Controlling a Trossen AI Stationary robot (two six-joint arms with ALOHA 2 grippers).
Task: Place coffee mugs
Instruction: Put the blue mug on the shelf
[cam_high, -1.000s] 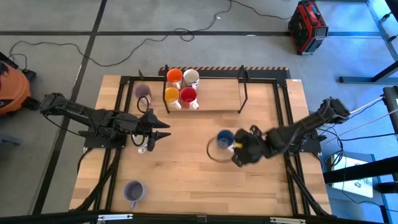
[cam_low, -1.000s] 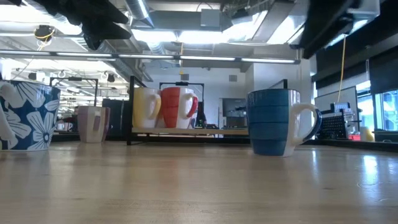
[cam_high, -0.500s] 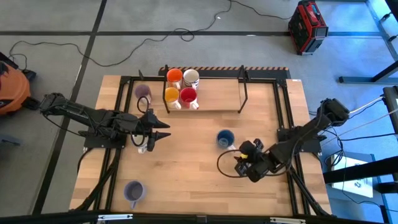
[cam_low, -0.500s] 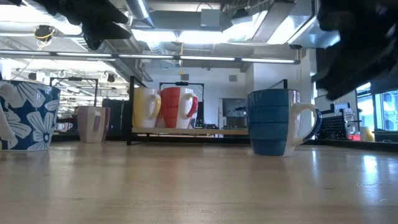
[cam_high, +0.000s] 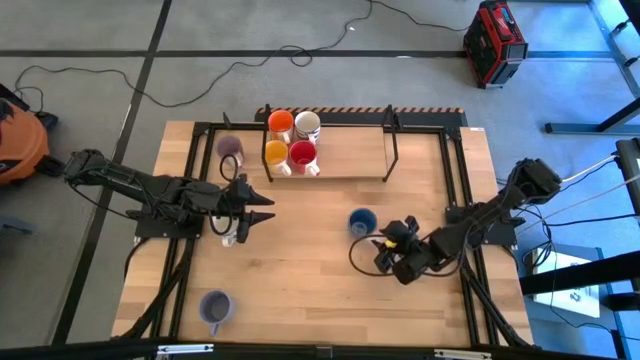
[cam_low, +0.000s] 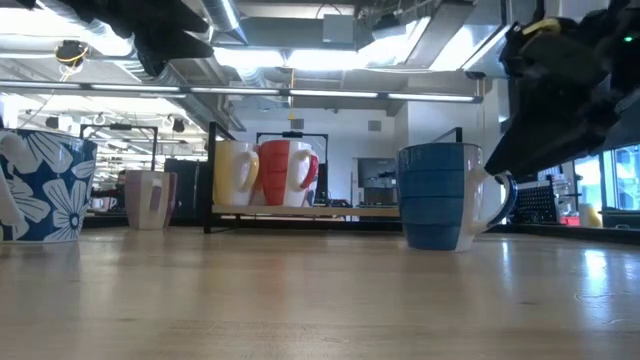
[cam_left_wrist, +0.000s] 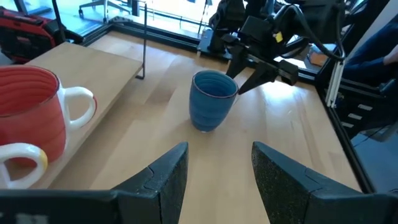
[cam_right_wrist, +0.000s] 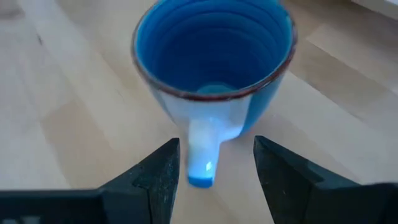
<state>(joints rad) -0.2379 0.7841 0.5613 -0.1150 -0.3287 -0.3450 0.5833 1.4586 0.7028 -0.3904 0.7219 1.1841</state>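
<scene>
The blue mug (cam_high: 362, 222) stands upright on the wooden table, also seen as the blue mug (cam_right_wrist: 214, 56) in the right wrist view. My right gripper (cam_high: 381, 250) is open just on its near-right side, and the mug's handle (cam_right_wrist: 202, 158) stands between the fingers with a gap on each side. My left gripper (cam_high: 268, 209) waits open over the table's left half, above a white mug (cam_high: 231, 236). An orange mug, a yellow mug, a white mug and a red mug (cam_high: 303, 154) sit on the raised board. Two pale purple mugs (cam_high: 230, 148) (cam_high: 214, 307) stand on the table.
The raised wooden board (cam_high: 350, 150) with its black frame spans the far middle of the table, and its right half is bare. A cable loop (cam_high: 352, 262) lies beside my right gripper. The blue mug stands between the two grippers.
My right gripper came down toward the blue mug's handle. The blue mug has stayed where it was.
</scene>
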